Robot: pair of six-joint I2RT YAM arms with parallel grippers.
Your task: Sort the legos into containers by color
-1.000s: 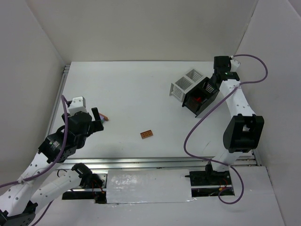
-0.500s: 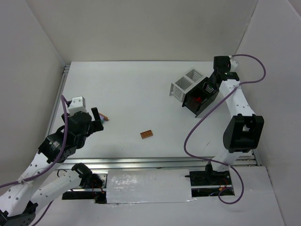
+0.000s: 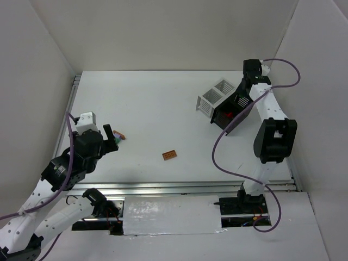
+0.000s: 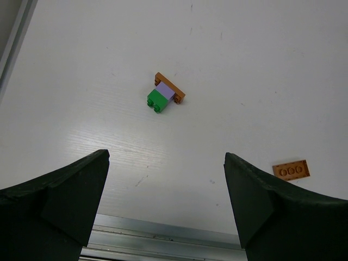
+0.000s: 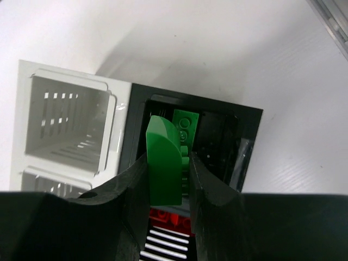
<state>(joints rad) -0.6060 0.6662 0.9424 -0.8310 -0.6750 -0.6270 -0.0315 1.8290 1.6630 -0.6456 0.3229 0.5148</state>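
1. L arm (image 3: 35,198): white links w/ rows of small holes; black joint housings; white cam block (image 3: 86,119) at wrist
2. R arm (image 3: 267,106): white links; big black elbow housing (image 3: 274,140)
3. Purple cables (image 3: 213,155) run along both arms
4. L fingers (image 4: 60,201): matte black, wedge-shaped; R fingers (image 5: 128,212): black, thick, smooth

Bright, even light, soft shadows; inside of black container (image 5: 249,136) perhaps underexposed.

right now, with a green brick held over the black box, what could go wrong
The green plastic brick in the right gripper hangs over a black box holding red bricks, so colours may mix. The green, purple and orange-brown stack below the open left gripper is joined; grabbing it whole sorts nothing.
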